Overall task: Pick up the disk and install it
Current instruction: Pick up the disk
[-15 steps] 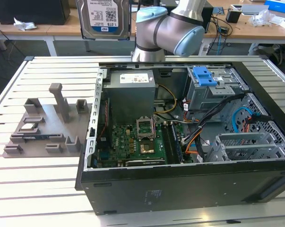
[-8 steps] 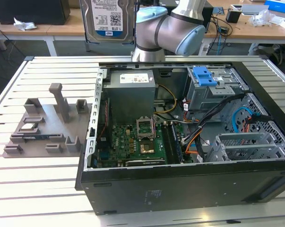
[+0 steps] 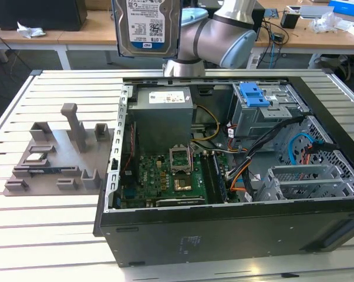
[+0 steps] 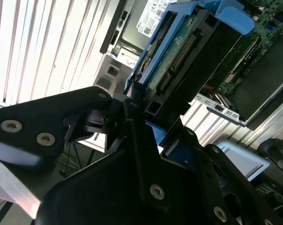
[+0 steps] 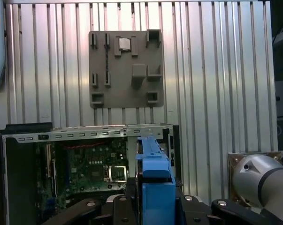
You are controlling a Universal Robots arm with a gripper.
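Observation:
The disk point(image 3: 146, 26) hangs high above the back of the open computer case point(image 3: 223, 229), label side facing the exterior camera, its top cut off by the picture's edge. The silver and blue arm point(image 3: 223, 29) stands just behind it. In the second wrist view the disk point(image 4: 188, 56) is seen edge-on in its blue bracket, and my gripper point(image 4: 143, 110) is shut on its near end with black fingers point(image 4: 134, 117). In the first wrist view the blue bracket's edge point(image 5: 155, 178) rises from the gripper point(image 5: 155, 208), with the case far below.
Inside the case lie a grey power-supply box point(image 3: 163, 117), a green motherboard point(image 3: 165, 179), a drive cage with a blue latch point(image 3: 254, 94) and loose cables point(image 3: 253, 164). A grey fixture plate point(image 3: 59, 158) sits on the slatted table point(image 3: 47, 235) at the exterior view's left.

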